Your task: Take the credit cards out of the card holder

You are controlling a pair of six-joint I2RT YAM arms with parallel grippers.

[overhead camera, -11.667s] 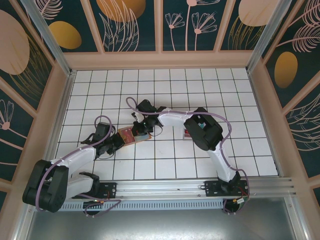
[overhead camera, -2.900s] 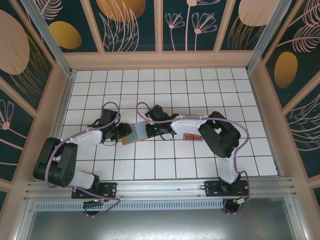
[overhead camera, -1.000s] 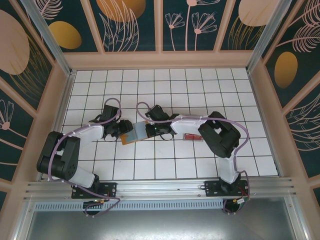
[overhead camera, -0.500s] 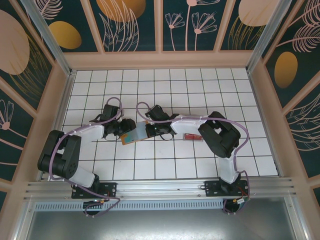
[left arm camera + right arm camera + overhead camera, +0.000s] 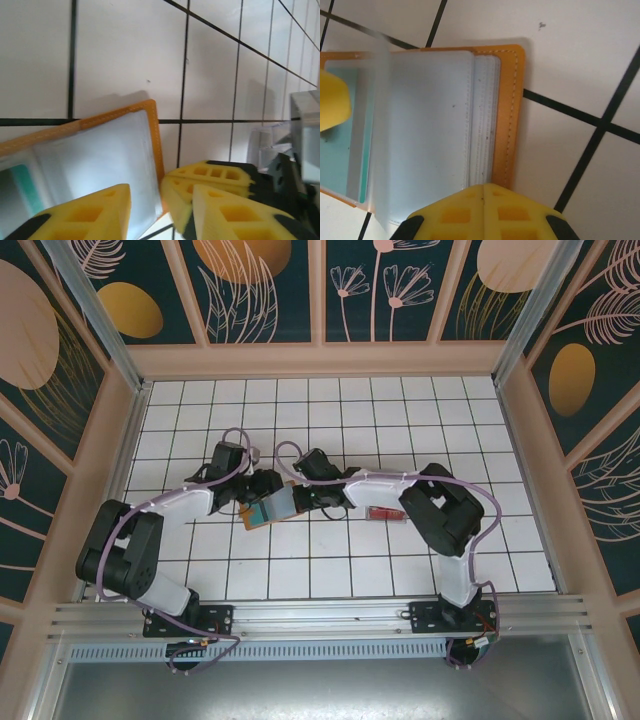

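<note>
Presently our right gripper (image 5: 484, 212) sits closed at the card holder (image 5: 272, 508) edge, our left gripper (image 5: 157, 202) partly open over its clear pockets (image 5: 100, 155).

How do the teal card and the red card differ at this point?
Place: the teal card sits inside a clear pocket of the open card holder; the red card lies in a clear plastic box on the tiled table, apart from the holder, to its right.
Task state: the teal card is not yet taken out; the red card is already outside the holder.
Both are thin, flat rectangles.
</note>
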